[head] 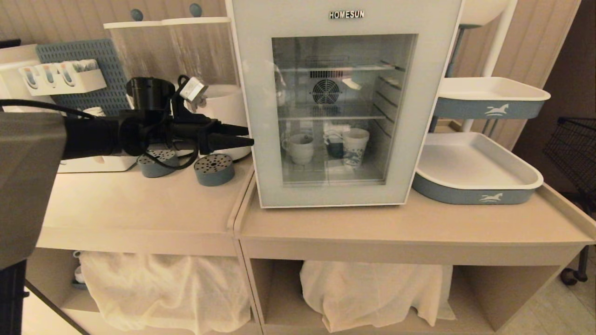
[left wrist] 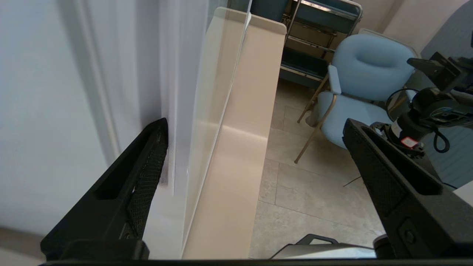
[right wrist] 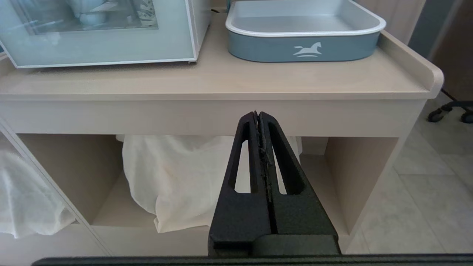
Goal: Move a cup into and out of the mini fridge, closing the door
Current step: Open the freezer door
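Where door edges, left end effector spread

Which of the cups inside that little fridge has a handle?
The squat white cup on the left of the bottom shelf; its loop handle faces left. The taller patterned paper cup beside it has none.

the head view is dim and warm, amber-tinted, with soft reflections hazing the glass of the door. the two wrist views are brighter and cooler. in the left wrist view the mini fridge beside the lens is smeared and out of focus. straight edges bow toward the frame borders.
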